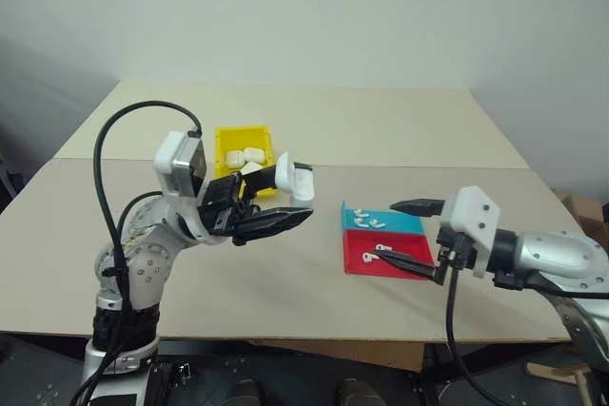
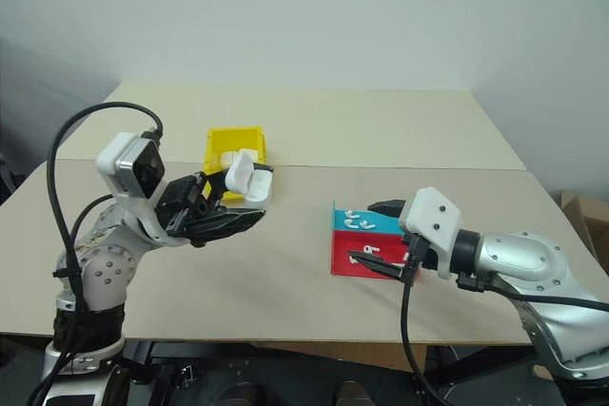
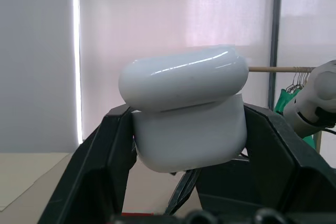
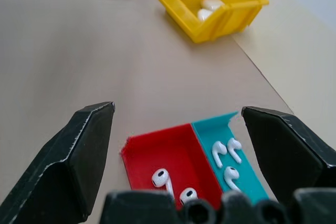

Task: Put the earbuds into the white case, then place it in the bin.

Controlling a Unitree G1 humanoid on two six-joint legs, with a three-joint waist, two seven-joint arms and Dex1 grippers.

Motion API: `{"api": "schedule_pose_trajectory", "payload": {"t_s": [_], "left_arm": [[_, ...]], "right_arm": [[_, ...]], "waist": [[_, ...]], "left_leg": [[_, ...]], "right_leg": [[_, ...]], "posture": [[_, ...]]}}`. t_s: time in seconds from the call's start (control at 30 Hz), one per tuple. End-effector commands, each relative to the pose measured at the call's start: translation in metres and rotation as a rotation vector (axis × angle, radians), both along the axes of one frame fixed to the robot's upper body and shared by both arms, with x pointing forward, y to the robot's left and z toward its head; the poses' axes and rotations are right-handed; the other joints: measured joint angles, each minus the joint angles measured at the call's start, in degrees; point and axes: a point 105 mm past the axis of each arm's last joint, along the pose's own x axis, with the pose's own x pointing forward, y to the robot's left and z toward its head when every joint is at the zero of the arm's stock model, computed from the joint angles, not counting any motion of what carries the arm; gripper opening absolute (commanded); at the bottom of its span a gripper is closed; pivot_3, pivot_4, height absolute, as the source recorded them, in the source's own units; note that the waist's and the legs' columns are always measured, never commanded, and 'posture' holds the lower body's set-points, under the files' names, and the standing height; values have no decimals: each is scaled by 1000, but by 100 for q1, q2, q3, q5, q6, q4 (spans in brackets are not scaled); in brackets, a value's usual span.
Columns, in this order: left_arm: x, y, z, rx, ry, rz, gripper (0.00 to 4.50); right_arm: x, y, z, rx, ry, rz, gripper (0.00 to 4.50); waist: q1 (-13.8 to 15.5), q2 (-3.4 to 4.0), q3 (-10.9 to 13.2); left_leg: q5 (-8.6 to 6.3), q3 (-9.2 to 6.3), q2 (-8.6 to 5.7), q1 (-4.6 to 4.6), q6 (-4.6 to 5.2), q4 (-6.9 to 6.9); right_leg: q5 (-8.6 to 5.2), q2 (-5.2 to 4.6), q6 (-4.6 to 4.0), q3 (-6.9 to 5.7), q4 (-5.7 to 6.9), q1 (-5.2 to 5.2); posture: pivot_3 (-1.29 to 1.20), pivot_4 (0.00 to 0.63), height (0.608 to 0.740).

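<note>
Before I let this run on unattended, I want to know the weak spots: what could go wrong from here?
The white case sits lid-open, high between the left gripper fingers above the table; a knock could twist it loose. The earbuds in the red tray are tiny against the wide-open right gripper, so a pinch may miss or flick one out. The blue tray earbuds lie close by and could get nudged.

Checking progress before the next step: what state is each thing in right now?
Left gripper: shut on the white case.
White case: held up, lid open.
Right gripper: open, empty, over the trays.
Earbuds: loose in the red tray and blue tray.
Yellow bin: holds closed cases.
</note>
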Motion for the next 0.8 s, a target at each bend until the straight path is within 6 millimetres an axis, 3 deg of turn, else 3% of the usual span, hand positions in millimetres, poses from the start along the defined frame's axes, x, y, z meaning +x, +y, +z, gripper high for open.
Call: {"api": "schedule_pose_trajectory", "payload": {"t_s": [0.03,0.2,0.3,0.37,0.53,0.8], "left_arm": [[-6,-4,10,-24,-60,-53,2889],[2,-6,5,13,-65,-11,2889],[15,-4,-7,120,-36,118,2889],[23,8,-30,329,10,212,2889],[16,33,-77,698,1,248,2889],[19,63,-136,1019,-236,70,2889]], "right_arm": [[10,-1,6,-103,-29,-16,4500],[26,3,19,-78,-9,-43,4500],[26,4,19,-74,-11,-40,4500],[21,2,13,-74,8,-41,4500],[9,0,3,-76,59,-41,4500],[2,3,3,-71,75,-26,4500]], "waist": [[4,0,0],[-6,0,0],[10,0,0],[18,0,0],[-15,1,0],[57,2,0]], "left_leg": [[0,0,0,0,0,1],[0,0,0,-1,0,-1],[-1,-3,1,-2,2,-2],[-3,-3,1,-5,4,-2],[-8,1,2,-19,13,-8],[-7,11,5,-24,12,-8]], "right_leg": [[0,0,0,-1,0,0],[0,0,0,-1,-1,-1],[-1,1,0,-4,-2,-1],[-3,0,1,-3,-2,-4],[-9,-1,-4,-1,0,-26],[-9,0,-12,2,5,-47]], "posture": [[0,150,740],[0,150,740],[0,150,740],[0,150,740],[0,150,740],[0,150,740]]}}
